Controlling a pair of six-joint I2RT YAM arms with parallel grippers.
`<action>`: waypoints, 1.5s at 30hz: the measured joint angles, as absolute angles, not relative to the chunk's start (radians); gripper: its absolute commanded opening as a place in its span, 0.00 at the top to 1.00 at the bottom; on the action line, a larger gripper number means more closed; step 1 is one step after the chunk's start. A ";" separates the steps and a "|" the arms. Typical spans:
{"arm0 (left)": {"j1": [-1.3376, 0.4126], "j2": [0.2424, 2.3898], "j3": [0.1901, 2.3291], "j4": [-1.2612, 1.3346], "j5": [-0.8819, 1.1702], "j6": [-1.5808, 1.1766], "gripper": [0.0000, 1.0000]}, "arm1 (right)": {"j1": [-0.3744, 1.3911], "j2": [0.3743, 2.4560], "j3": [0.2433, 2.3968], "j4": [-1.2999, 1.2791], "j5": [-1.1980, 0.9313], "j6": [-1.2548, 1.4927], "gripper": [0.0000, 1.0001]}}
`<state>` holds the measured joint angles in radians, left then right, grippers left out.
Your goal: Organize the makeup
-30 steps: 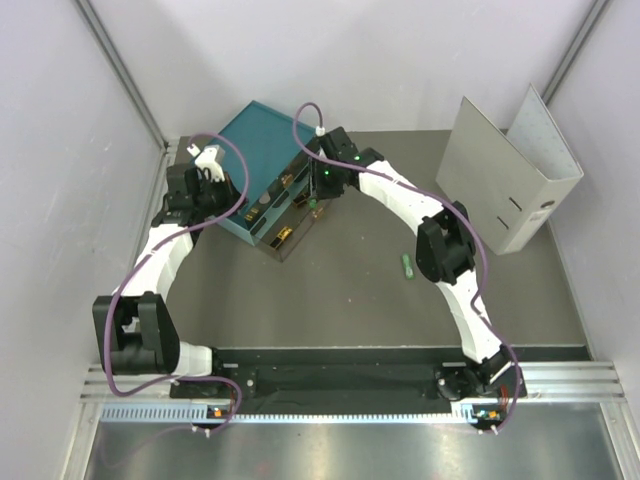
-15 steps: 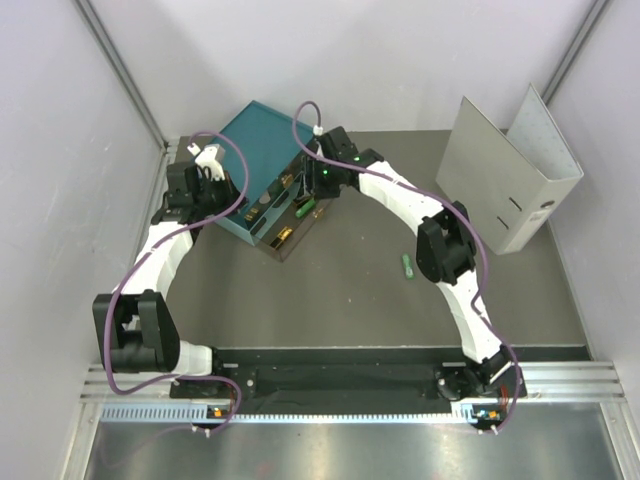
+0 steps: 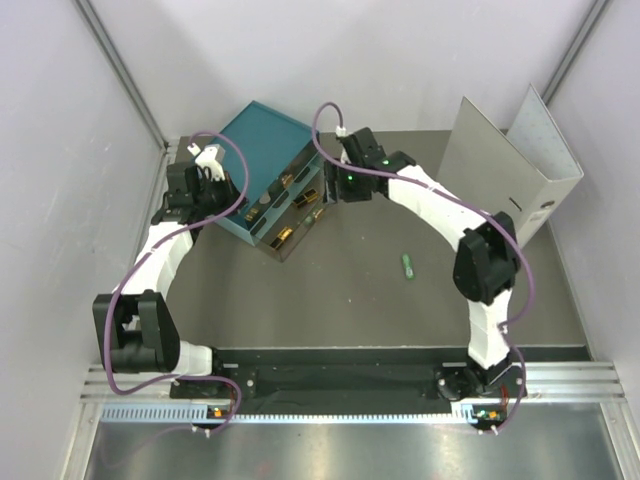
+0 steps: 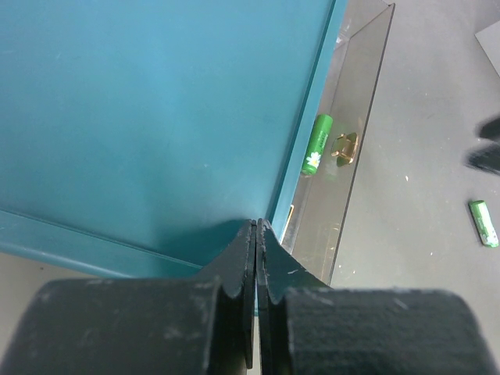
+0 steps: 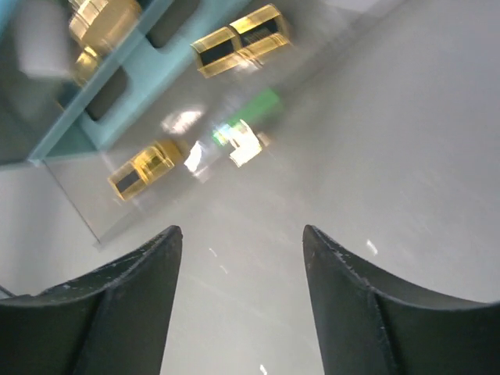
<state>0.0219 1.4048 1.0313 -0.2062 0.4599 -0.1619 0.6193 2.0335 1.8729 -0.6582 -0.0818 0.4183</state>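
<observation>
Right gripper (image 5: 242,232) spread — facing drawer box (image 3: 258,140).

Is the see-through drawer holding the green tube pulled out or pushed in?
Pulled out: the clear plastic drawer juts past the front edge of the teal box, bright green tube exposed inside.

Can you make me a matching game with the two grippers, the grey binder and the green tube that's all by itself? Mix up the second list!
Things:
1. left gripper
2. right gripper
3. grey binder
4. lone green tube

States:
A. standing up
B. shut
C. lying on the table
D. open

Pairs: 1-B, 2-D, 3-A, 4-C
</observation>
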 measured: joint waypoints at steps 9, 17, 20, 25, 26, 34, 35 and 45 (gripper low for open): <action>0.022 1.404 1.029 -0.204 0.460 -0.162 1.00 | 0.592 1.800 1.528 -0.686 0.024 0.381 0.32; 0.022 1.398 1.016 -0.187 0.460 -0.162 1.00 | 0.563 1.659 1.229 -0.702 0.084 0.394 0.28; 0.022 1.396 1.009 -0.178 0.461 -0.162 1.00 | 0.543 1.601 1.145 -0.702 0.097 0.410 0.27; 0.022 1.395 0.999 -0.164 0.461 -0.162 1.00 | 0.505 1.540 1.064 -0.698 0.113 0.429 0.25; 0.022 1.391 0.997 -0.162 0.461 -0.162 1.00 | 0.499 1.536 1.051 -0.694 0.116 0.430 0.25; 0.022 1.383 0.982 -0.144 0.461 -0.162 1.00 | 0.472 1.538 0.964 -0.635 0.112 0.429 0.38; 0.022 1.383 0.982 -0.144 0.461 -0.162 1.00 | 0.466 1.539 0.960 -0.626 0.110 0.428 0.40; 0.022 1.378 0.973 -0.131 0.460 -0.162 1.00 | 0.411 1.612 0.936 -0.510 0.072 0.429 0.52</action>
